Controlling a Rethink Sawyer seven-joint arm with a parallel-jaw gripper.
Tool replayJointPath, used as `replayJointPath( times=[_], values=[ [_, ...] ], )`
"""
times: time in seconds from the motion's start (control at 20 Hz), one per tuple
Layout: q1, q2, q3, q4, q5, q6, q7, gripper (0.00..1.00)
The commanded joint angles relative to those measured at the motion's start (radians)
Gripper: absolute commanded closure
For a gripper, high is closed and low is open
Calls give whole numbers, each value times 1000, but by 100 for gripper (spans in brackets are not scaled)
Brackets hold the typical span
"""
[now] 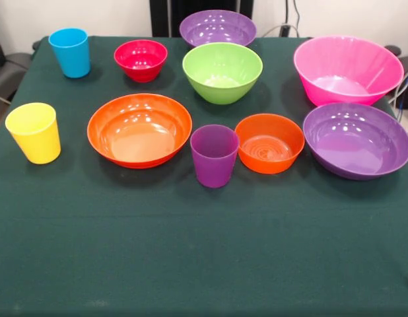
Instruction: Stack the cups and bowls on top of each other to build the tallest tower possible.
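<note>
All cups and bowls stand apart and upright on the green cloth; nothing is stacked. Blue cup point(70, 52) is far left, yellow cup point(34, 132) at the left edge, purple cup point(214, 155) in the middle. Small red bowl point(140, 60) and lime green bowl point(222, 72) are in the far row, a purple bowl point(218, 28) behind them. Wide orange bowl point(139, 129) sits centre left, small orange bowl point(269, 142) beside the purple cup. Big pink bowl point(347, 69) and the second purple bowl point(357, 139) are at the right. No gripper shows.
The robot's black pedestal point(166, 16) stands at the table's far side. The table point(191, 251) is covered in dark green cloth. Cables hang at the far right edge point(405, 92).
</note>
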Motion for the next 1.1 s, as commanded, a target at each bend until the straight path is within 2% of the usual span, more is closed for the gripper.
replayJointPath(
  times=[0.05, 0.45, 0.95, 1.1],
  values=[
    [-18, 218, 25, -156, -15, 6, 168, 0],
    [-42, 412, 20, -350, -22, 34, 161, 0],
    [-48, 694, -2, -707, -10, 98, 131, 0],
    [-53, 753, -2, -785, -8, 102, 117, 0]
  ],
)
